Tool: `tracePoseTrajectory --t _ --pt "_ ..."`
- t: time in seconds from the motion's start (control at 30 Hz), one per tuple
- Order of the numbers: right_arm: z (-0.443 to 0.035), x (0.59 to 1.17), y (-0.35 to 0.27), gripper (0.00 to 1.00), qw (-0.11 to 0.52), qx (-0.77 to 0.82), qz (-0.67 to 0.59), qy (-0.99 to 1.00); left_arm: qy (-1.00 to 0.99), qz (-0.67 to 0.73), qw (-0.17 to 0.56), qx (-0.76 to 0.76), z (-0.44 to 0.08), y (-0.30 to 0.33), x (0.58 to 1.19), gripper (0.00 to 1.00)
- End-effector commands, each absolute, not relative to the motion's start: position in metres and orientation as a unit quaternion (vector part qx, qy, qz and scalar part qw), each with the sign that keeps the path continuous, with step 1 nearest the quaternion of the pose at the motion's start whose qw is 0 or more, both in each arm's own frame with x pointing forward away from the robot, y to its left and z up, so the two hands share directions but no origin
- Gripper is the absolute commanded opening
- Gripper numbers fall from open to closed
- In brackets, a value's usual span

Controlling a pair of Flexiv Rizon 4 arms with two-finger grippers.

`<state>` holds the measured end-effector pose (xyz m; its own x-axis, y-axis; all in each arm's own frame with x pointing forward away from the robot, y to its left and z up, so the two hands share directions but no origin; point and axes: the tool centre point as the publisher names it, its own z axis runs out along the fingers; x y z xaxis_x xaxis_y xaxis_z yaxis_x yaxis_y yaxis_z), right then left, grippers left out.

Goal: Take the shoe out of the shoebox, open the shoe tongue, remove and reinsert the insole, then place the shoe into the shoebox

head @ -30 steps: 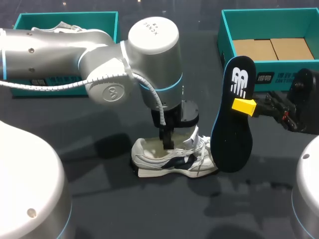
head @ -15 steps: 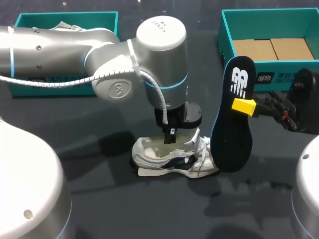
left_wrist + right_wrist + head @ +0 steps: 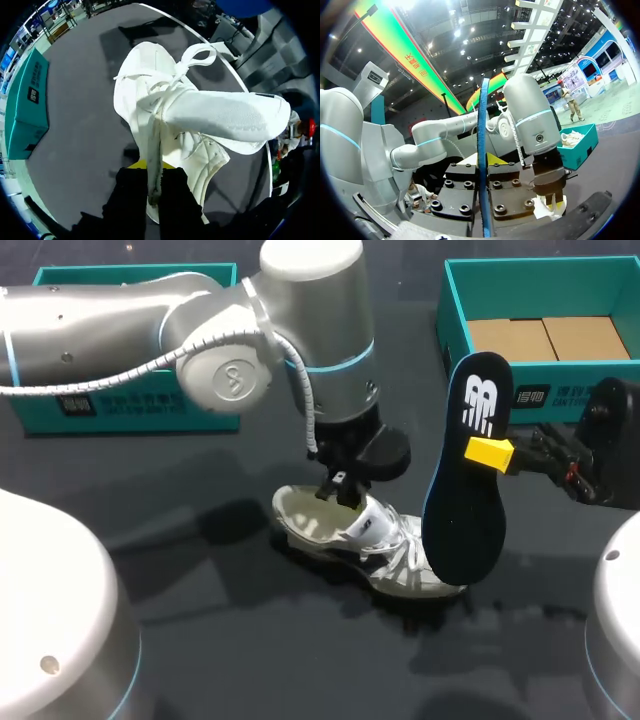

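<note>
White mesh shoe [image 3: 372, 543] lies near the middle of the dark counter [image 3: 200, 640], toe toward 4 o'clock and heel apparently tipped up; whether the sole fully rests there is unclear. The left end effector [image 3: 152, 172] is clamped on the thin collar edge. That narrow bite could let the shoe slip or swing when loaded. The tongue [image 3: 225, 117] stands up at the front of the opening and does not block the way in. At the shoe's 3 o'clock, the right end effector [image 3: 497, 453] pinches the dark insole [image 3: 465, 490] upright near its middle. The insole's lower end hangs just beside the toe, so it could pivot in the grip or snag the laces. The teal shoebox [image 3: 455, 300] waits at 1 o'clock.
</note>
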<state>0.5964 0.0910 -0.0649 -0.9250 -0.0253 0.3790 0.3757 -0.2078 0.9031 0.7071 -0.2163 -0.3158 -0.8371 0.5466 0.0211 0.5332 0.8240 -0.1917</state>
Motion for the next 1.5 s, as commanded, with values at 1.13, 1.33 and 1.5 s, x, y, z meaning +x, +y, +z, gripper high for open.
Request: tracePoseTrajectory --t 1.13,1.33,1.5 --pt "-0.065 0.594 0.091 0.00 0.130 -0.144 -0.764 -0.616 -0.630 0.004 -0.063 -0.774 -0.302 -0.249 0.708 0.00" --pt "-0.065 0.594 0.091 0.00 0.130 -0.144 -0.764 -0.616 -0.607 0.009 -0.061 -0.792 -0.312 -0.252 0.711 0.00" --pt "-0.065 0.594 0.091 0.00 0.130 -0.144 -0.764 -0.616 -0.600 0.017 -0.057 -0.798 -0.319 -0.253 0.712 0.00"
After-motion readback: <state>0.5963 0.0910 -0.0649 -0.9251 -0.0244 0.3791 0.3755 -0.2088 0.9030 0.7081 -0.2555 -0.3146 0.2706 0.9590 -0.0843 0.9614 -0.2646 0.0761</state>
